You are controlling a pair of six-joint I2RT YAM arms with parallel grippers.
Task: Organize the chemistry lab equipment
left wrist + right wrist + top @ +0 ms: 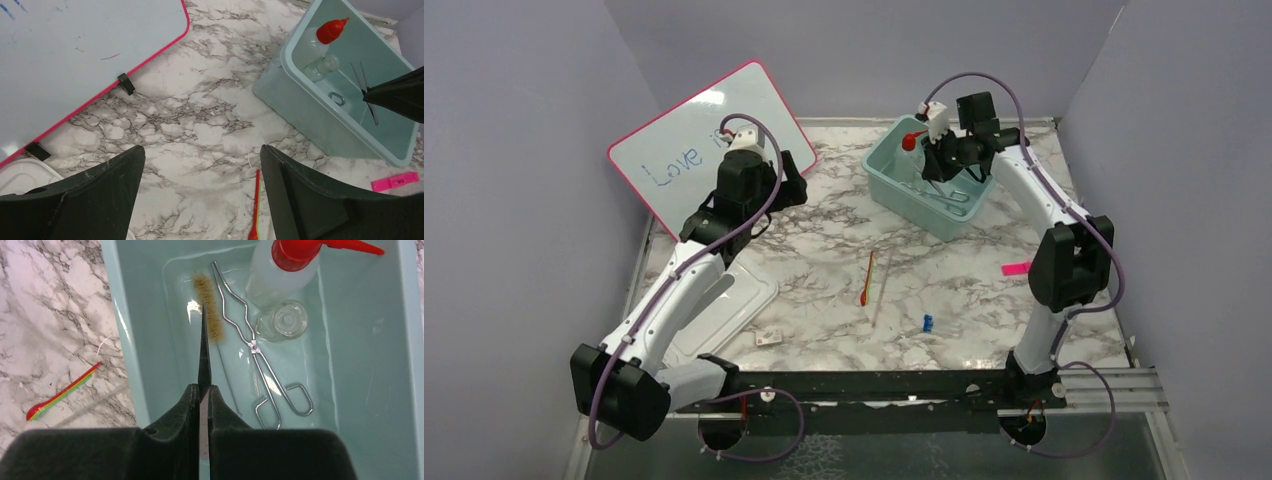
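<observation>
Four items in the bin: the squeeze bottle (280,267), brush (214,320), forceps (255,347) and a small glass vial (282,320) lay inside the teal bin (135,340), so it evidently served as the collecting place.
Bin position: by the far edge of the bench (824,220), toward the far right corner.
Right jaws: clamped tight on the thin dark tweezers (204,355), pinched around the middle so that the point aimed forward into the bin, over the brush.
Reason for that hold: with the tweezers inside the line of the walls, a release would probably have dropped them among the other tools and not on the rim; whether the tip touched the brush could not be told.
Left jaws: spread wide with nothing between them, hovering over bare bench near the whiteboard (694,130), which leaned at the far left corner; judged to be waiting clear of the right arm.
Not yet sorted: the red stick (867,280) and clear rod (882,288) lay side by side mid-bench, nearer the near edge and well apart from the bin.
Small bits: a blue piece (928,322) and a pink piece (1015,268) toward the right edge.
Progress: probably past halfway.
</observation>
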